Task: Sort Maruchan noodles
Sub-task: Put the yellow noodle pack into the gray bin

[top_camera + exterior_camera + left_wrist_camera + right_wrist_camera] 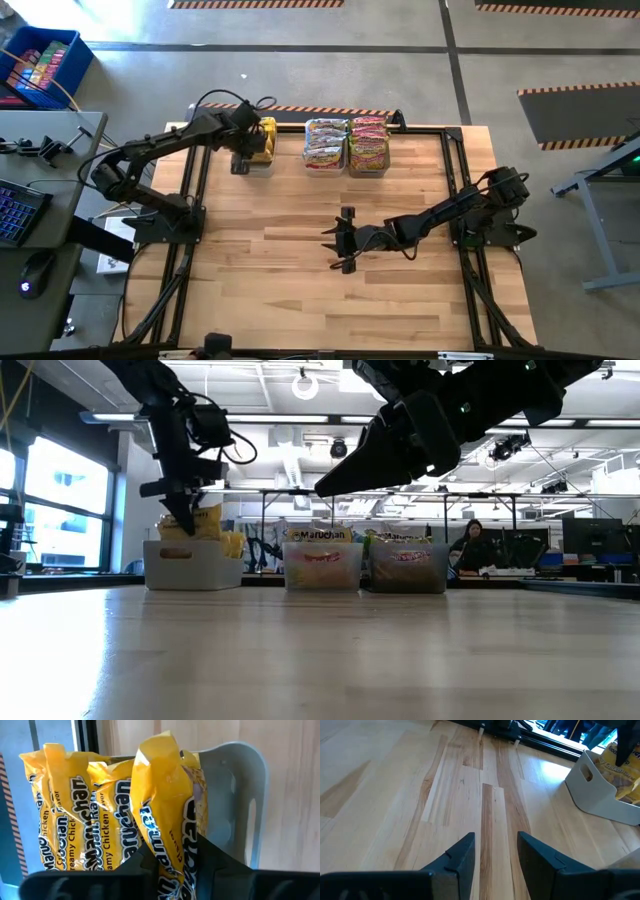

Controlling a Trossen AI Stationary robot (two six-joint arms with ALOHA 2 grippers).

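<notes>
yellow packet (167, 820) hides left jaws' tips over white bin (240, 805).

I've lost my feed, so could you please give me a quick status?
Left tool shut on yellow packet over white bin. Right tool open, empty, mid-table. Nothing in the way.

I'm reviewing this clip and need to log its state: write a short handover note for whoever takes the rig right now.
Left pincer: over the white bin at the table's far left, fingers closed on a yellow Maruchan packet that stands among the other yellow packets in that bin; not yet let go.
Right pincer: open, empty, hovering over bare wood at mid-table.
Noodles: yellow ones in the white bin; the middle bin and the right bin each hold stacked packets.
Done: no loose packets show on the table.
Left: release the held packet and withdraw the left arm.
</notes>
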